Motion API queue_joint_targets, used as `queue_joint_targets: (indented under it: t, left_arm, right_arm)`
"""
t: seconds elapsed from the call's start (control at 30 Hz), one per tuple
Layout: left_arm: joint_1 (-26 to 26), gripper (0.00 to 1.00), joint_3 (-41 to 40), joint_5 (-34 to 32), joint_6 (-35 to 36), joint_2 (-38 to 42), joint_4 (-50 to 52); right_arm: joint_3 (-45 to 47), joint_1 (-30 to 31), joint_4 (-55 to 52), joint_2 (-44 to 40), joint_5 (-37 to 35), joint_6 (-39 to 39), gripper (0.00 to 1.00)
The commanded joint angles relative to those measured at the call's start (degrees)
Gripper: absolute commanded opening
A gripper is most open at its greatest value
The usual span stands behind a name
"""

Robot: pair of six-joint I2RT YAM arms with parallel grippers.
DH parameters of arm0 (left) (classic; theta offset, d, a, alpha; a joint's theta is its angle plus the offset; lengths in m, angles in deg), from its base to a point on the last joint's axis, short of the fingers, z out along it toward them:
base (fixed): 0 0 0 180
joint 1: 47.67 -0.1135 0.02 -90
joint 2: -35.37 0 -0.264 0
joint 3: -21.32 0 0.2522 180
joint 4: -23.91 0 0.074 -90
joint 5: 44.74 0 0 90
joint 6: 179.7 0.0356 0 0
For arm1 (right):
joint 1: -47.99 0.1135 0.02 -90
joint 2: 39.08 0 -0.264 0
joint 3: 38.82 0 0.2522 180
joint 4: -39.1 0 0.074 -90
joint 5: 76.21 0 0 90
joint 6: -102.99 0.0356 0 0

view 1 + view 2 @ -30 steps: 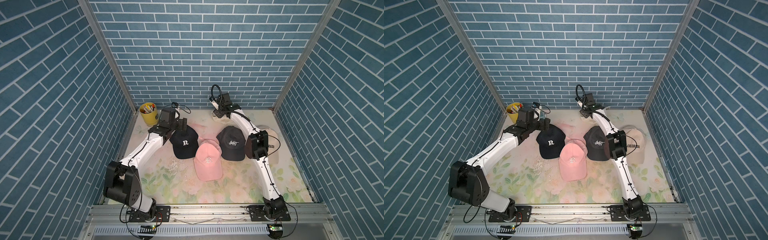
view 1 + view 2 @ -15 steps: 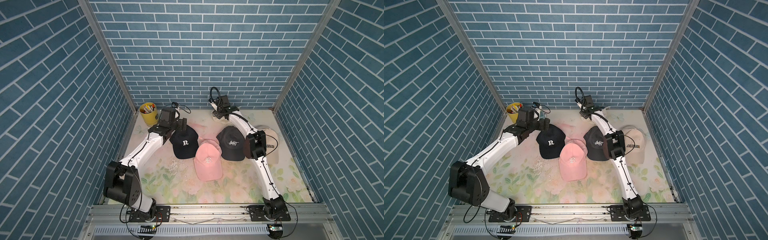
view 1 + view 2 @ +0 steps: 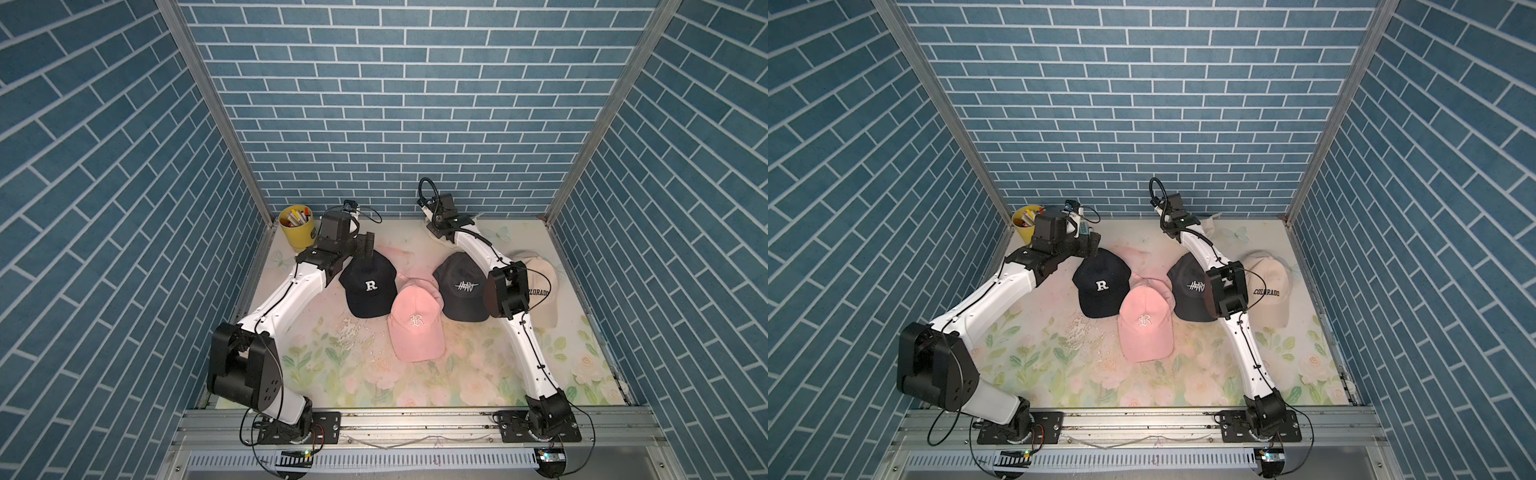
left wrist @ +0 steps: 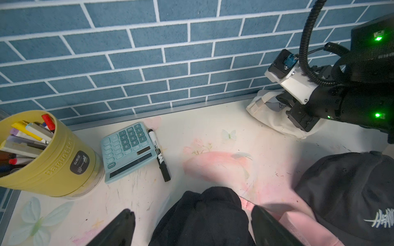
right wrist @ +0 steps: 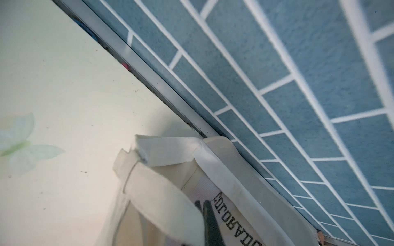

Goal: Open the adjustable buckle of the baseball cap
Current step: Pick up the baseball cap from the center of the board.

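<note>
The off-white fabric baseball cap [image 4: 268,119] lay crumpled at the far edge of the floral-printed desk [image 3: 365,374], against the foot of the blue brick-patterned back wall [image 3: 395,124], and the right arm [image 3: 476,249] reached across the desk to it. The right jaws were pressed fully together at the cap's open back. In the right wrist view their dark fingers [image 5: 210,225] showed just behind the cap's cream adjustable strap [image 5: 162,191], beside an inner label with black lettering. Whether any fabric was pinched between them could not be told, and the buckle itself could not be made out. The left arm [image 3: 291,291] stretched toward the far left corner, and the left jaws were spread wide and held nothing. Their two black fingers [image 4: 121,228] stood on either side of the rear of a black cotton cap with a white letter R [image 3: 368,286]; whether they touched it could not be told. A pink cap with a white embroidered R [image 3: 415,328] lay just beside that black cap, its crown wedged against a dark cap with a white scrawled graphic [image 3: 457,286]. A beige cap lettered COLORADO [image 3: 544,309] sat partly hidden behind the right arm's elbow. In the far left corner stood a yellow plastic cup full of pens [image 4: 55,170], with a teal calculator [image 4: 128,151] near it and a black marker [image 4: 158,156] lying along the calculator's side.
</note>
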Motion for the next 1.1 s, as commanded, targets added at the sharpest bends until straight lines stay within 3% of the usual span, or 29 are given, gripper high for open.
queue_joint_targets:
  t: [0.0,0.1,0.27,0.4,0.57,0.73,1.07]
  left_arm:
    - [0.23,0.91,2.17,2.47,4.48,2.09,-3.61]
    - [0.24,0.91,3.59,3.2,8.41,2.56,-6.13]
    - [0.19,0.92,7.35,10.48,13.01,2.16,-9.74]
    - [0.12,0.95,12.6,20.91,16.74,0.01,-7.78]
    - [0.21,0.96,23.48,33.75,19.59,-4.28,2.63]
    - [1.4,0.95,27.7,44.91,17.76,-6.98,6.12]
    - [3.66,0.94,26.13,53.35,10.27,-12.8,-1.16]
  right_arm:
    - [2.48,0.35,0.01,-11.42,4.36,-2.38,0.0]
    - [7.74,0.13,0.23,-17.62,7.97,-4.5,0.0]
    - [11.95,-1.59,-1.83,-26.19,15.28,-5.37,0.0]
    - [17.01,-3.13,-2.43,-33.28,25.27,-5.93,0.0]
    - [18.69,-4.04,-6.72,-38.48,36.62,-6.62,0.0]
    - [16.41,-4.13,-13.83,-40.1,44.73,-6.42,0.0]
    - [27.65,-4.13,-10.44,-46.93,51.21,-9.85,0.0]
